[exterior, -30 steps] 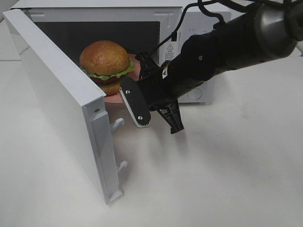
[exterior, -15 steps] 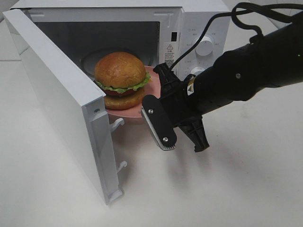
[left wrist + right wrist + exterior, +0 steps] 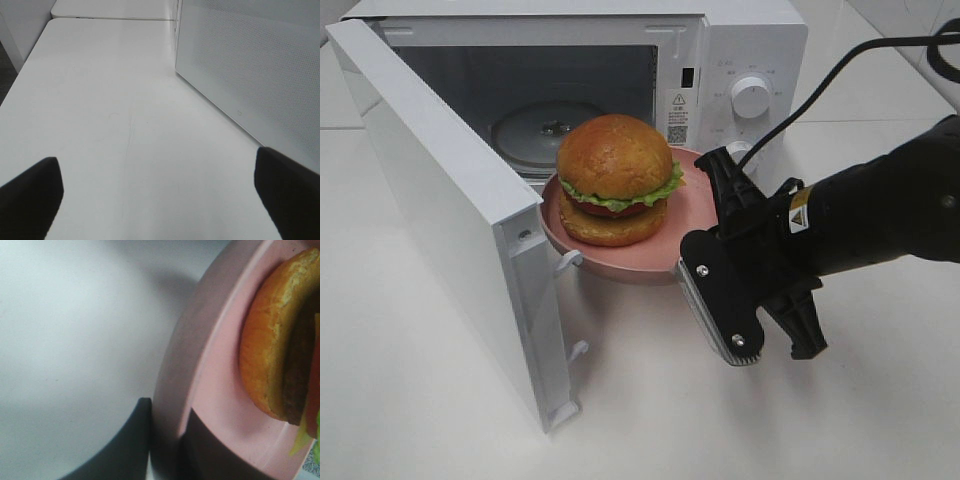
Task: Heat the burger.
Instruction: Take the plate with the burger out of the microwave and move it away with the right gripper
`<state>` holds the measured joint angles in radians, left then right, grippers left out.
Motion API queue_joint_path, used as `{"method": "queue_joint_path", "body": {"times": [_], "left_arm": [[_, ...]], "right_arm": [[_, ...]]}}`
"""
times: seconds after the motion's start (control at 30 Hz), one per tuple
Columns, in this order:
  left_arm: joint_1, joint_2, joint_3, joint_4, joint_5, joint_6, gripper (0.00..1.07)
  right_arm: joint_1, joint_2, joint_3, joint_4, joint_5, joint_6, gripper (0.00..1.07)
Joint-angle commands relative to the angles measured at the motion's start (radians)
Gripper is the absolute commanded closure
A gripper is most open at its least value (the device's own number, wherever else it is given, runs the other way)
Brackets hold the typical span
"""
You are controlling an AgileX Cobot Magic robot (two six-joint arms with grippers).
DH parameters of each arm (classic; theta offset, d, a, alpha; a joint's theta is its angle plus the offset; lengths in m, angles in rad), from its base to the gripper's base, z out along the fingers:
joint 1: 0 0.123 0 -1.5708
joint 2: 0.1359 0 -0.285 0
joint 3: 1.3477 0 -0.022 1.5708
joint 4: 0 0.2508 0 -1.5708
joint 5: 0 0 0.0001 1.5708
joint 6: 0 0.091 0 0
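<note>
Open microwave (image 3: 720, 60), pink plate (image 3: 690, 200)

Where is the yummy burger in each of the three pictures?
Exterior high: the burger sits near the middle, on the pink plate, just in front of the open microwave.
Left wrist: the burger is not in it; only the white table and the microwave's side show.
Right wrist: the burger is at the right edge, seen sideways.
Shared landmark: the pink plate, clamped at its rim by the right gripper.
</note>
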<state>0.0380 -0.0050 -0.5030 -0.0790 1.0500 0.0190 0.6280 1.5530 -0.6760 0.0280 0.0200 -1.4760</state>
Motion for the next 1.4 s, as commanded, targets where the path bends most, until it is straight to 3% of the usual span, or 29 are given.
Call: {"method": "queue_joint_path", "body": {"times": [0.03, 0.57, 0.77, 1.1, 1.4], "left_arm": [[0.003, -0.019, 0.003, 0.003, -0.012, 0.002, 0.11], [0.003, -0.019, 0.003, 0.003, -0.012, 0.002, 0.11], [0.003, -0.019, 0.003, 0.003, -0.012, 0.002, 0.11], [0.003, -0.019, 0.003, 0.003, -0.012, 0.002, 0.11], [0.003, -0.019, 0.003, 0.003, -0.012, 0.002, 0.11]], "right_arm": [[-0.005, -0.084, 0.046, -0.035, -0.071, 0.027, 1.07], [-0.005, -0.349, 0.187, -0.109, 0.059, 0.152, 1.07], [-0.005, -0.409, 0.197, -0.131, 0.130, 0.165, 1.07], [-0.005, -0.626, 0.197, -0.344, 0.395, 0.443, 1.07], [-0.005, -0.760, 0.197, -0.392, 0.542, 0.534, 1.07]]}}
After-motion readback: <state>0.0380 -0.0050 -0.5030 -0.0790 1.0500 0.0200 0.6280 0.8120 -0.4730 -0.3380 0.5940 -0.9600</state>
